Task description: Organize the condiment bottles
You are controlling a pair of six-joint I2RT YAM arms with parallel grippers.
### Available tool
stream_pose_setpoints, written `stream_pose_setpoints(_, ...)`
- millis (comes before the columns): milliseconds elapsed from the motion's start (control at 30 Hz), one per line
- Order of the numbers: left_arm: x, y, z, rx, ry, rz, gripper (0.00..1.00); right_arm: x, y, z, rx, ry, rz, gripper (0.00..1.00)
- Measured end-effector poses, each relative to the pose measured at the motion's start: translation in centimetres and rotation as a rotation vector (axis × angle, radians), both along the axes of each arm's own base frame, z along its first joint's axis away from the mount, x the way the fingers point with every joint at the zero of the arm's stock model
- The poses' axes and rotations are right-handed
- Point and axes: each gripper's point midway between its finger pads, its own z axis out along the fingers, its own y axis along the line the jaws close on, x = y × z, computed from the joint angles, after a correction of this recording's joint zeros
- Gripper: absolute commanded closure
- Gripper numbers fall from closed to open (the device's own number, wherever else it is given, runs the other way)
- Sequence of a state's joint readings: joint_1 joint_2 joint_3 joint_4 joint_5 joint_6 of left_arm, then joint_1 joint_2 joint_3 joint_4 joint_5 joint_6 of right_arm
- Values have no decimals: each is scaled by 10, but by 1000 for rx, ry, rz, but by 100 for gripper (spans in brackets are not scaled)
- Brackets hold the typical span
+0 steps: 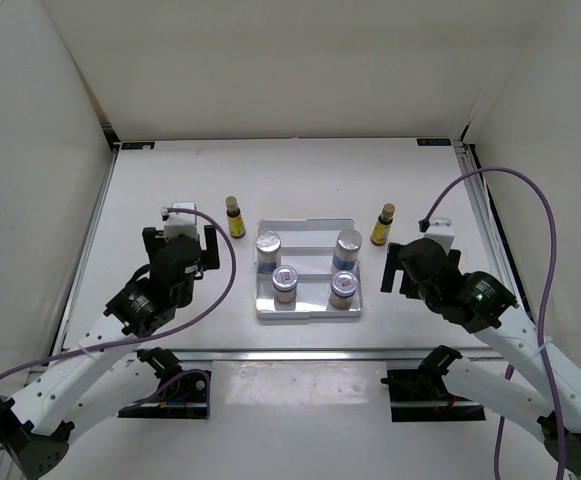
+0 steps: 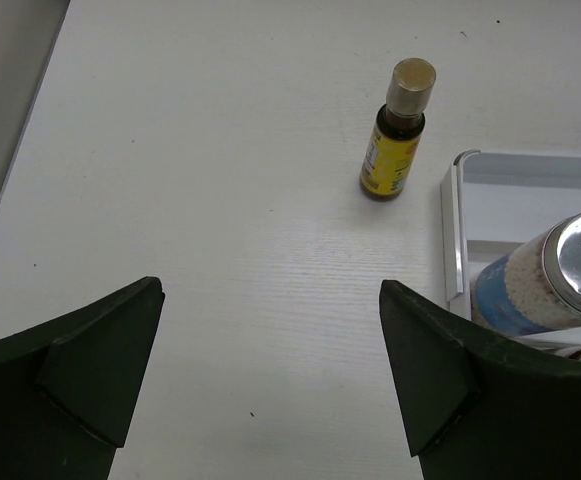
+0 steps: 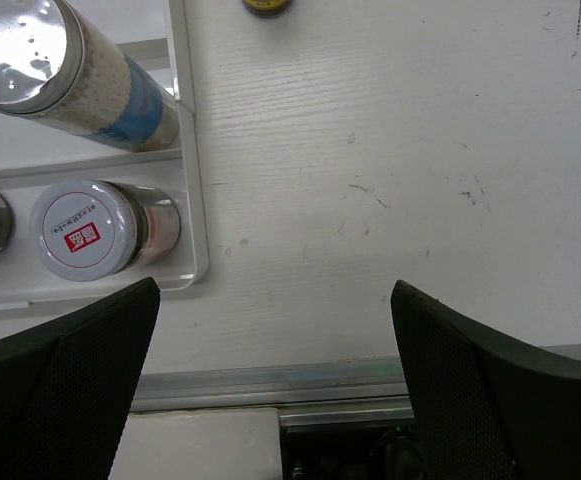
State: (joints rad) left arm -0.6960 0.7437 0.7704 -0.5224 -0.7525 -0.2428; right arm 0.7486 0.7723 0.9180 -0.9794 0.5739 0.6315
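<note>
A white tray [image 1: 305, 232] in the table's middle holds two taller silver-lidded jars [image 1: 269, 247] [image 1: 348, 247] at the back and two short red-marked jars [image 1: 285, 282] [image 1: 343, 287] in front. One slim yellow bottle [image 1: 234, 217] stands on the table left of the tray, the other [image 1: 383, 224] right of it. My left gripper [image 1: 183, 243] is open and empty, left of the tray; its view shows the left yellow bottle [image 2: 397, 132] ahead. My right gripper [image 1: 398, 268] is open and empty, right of the tray; its view shows a red-marked jar [image 3: 82, 229].
White walls enclose the table on three sides. A metal rail [image 3: 270, 380] runs along the near table edge. The tray's rim [image 2: 452, 235] lies well below my left gripper's right finger.
</note>
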Motion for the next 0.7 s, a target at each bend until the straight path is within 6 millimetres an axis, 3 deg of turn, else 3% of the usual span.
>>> stream_pose_setpoints(400,1,3,0,14,-2,20,0,1,-2,-2,-43,25,2,0)
stream_pose_setpoints(500,2,3,-3,27,8,22,0,18,5,8,-89,32,8,0)
stream_pose_setpoints(700,2,4,-2,34,6,25,0,75,24,20,-117,52,-4,0)
